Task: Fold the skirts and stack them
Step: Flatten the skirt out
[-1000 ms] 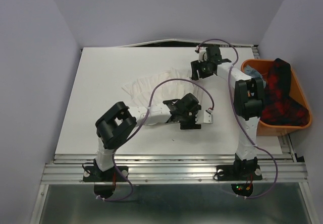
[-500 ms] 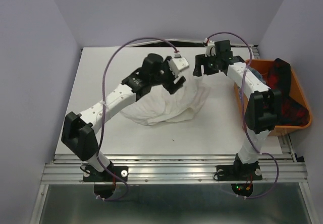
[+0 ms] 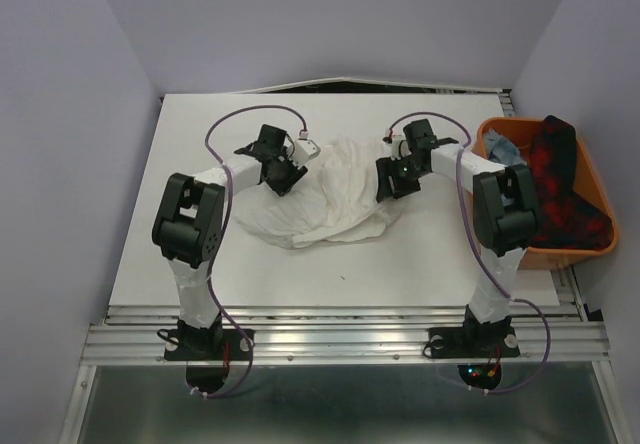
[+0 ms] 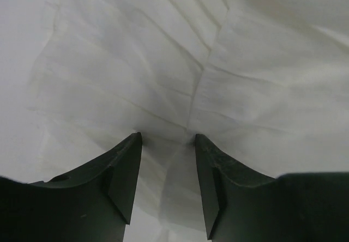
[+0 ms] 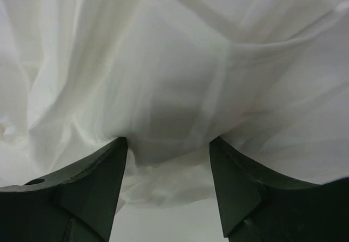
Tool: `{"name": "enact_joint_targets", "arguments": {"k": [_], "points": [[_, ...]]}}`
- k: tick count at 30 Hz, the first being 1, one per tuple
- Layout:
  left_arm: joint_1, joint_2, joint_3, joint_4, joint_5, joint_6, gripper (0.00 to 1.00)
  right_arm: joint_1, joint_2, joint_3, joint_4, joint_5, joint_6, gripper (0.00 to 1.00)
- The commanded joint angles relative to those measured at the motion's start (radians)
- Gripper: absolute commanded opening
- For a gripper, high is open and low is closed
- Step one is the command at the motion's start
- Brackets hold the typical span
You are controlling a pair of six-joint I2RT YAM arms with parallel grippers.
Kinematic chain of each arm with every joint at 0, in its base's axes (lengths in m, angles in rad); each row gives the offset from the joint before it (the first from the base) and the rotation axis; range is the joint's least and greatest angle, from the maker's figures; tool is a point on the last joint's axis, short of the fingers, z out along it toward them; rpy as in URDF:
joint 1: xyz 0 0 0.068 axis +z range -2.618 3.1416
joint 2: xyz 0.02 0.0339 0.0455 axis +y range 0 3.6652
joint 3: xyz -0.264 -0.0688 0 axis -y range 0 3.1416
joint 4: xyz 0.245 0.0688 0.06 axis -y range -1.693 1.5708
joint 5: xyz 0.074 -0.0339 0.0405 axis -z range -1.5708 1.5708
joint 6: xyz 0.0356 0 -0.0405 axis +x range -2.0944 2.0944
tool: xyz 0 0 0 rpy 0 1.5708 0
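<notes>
- Top external view showed the white skirt [image 3: 325, 199] lying in a loose, rumpled heap at the middle of the tabletop [image 3: 200, 134], not yet folded.
- I had the left gripper [image 3: 283, 172] over the heap's upper left part and the right gripper [image 3: 395, 176] at its far right edge, one at each side of the cloth.
- From the left wrist, the left gripper [image 4: 166, 138] had its jaws partly apart, tips down on creased white fabric. A seam ran up between them, and I saw nothing pinched.
- From the right wrist, the right gripper [image 5: 168, 141] looked much the same: jaws partly apart over bunched folds, with cloth showing in the gap but not clamped.
- The plaid skirt [image 3: 555, 179] and the denim skirt [image 3: 503, 149] were in the orange tub [image 3: 545, 256] at the right, the plaid draped over its rim.
- I judged the white skirt to be thin, light and limp. It would sag, drag and wrinkle rather than keep a shape, and a shallow pinch might catch one layer only.
- My pick for a hold was the seamed or hemmed edge at each side, where the cloth is doubled and firmer, with both arms moving together to keep it taut.
- I expected the denim to be stiffer and heavier, so I judged it the better base for the stack.
</notes>
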Motion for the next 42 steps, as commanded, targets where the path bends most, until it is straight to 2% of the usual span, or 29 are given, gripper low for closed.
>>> {"name": "enact_joint_targets", "arguments": {"k": [1,2,5,8,11,12,17,18,21,22,23,25,27,29,32,33,35,37,39,42], "points": [[-0.001,-0.022,-0.037,-0.007,-0.035,0.097,0.50,-0.002,0.074,0.094,0.025,0.108,-0.064,0.66],[-0.001,-0.023,-0.064,-0.012,-0.041,0.100,0.46,-0.002,0.105,0.138,0.030,0.126,-0.067,0.66],[-0.001,-0.052,-0.117,-0.038,-0.038,0.120,0.45,-0.002,0.153,0.217,0.039,0.148,-0.078,0.66],[-0.002,-0.103,-0.180,-0.085,0.009,0.099,0.38,-0.002,0.258,0.347,0.039,0.203,-0.104,0.66],[-0.024,-0.178,-0.233,-0.144,0.064,0.071,0.37,-0.002,0.324,0.482,0.040,0.226,-0.137,0.65],[-0.055,-0.201,-0.261,-0.165,0.075,0.051,0.37,-0.002,0.363,0.549,0.044,0.225,-0.144,0.64],[-0.186,-0.320,-0.273,-0.240,0.195,-0.009,0.36,-0.002,0.412,0.682,0.060,0.158,-0.168,0.64],[-0.201,-0.337,-0.255,-0.244,0.221,-0.024,0.40,-0.002,0.403,0.701,0.060,0.125,-0.180,0.64],[-0.200,-0.380,-0.183,-0.251,0.235,-0.088,0.49,-0.002,0.293,0.631,0.063,0.072,-0.262,0.68],[-0.192,-0.402,-0.163,-0.262,0.238,-0.095,0.52,-0.002,0.204,0.598,0.077,0.059,-0.291,0.70],[-0.167,-0.411,-0.143,-0.270,0.253,-0.096,0.58,-0.002,0.155,0.521,0.083,0.041,-0.324,0.71],[-0.139,-0.433,-0.092,-0.302,0.269,-0.095,0.64,-0.002,0.052,0.437,0.102,0.029,-0.418,0.73],[-0.113,-0.448,-0.065,-0.339,0.276,-0.058,0.70,-0.002,-0.090,0.354,0.106,0.000,-0.528,0.74],[-0.096,-0.459,-0.062,-0.366,0.256,-0.033,0.71,-0.002,-0.196,0.233,0.109,-0.017,-0.565,0.74],[-0.085,-0.469,-0.086,-0.342,0.238,-0.033,0.71,-0.002,-0.218,0.177,0.088,0.041,-0.501,0.67],[-0.083,-0.469,-0.106,-0.324,0.226,-0.039,0.71,-0.002,-0.191,0.192,0.067,0.079,-0.416,0.66],[-0.083,-0.474,-0.126,-0.307,0.220,-0.042,0.71,-0.002,-0.151,0.253,-0.027,0.096,-0.356,0.61],[-0.083,-0.483,-0.173,-0.270,0.201,-0.018,0.71,-0.002,-0.120,0.263,-0.071,0.046,-0.253,0.60],[-0.083,-0.503,-0.227,-0.245,0.158,0.011,0.72,-0.002,-0.116,0.223,-0.042,0.032,-0.138,0.60],[-0.085,-0.517,-0.264,-0.208,0.111,0.057,0.72,-0.002,-0.065,0.231,-0.009,0.105,-0.060,0.61]]}}
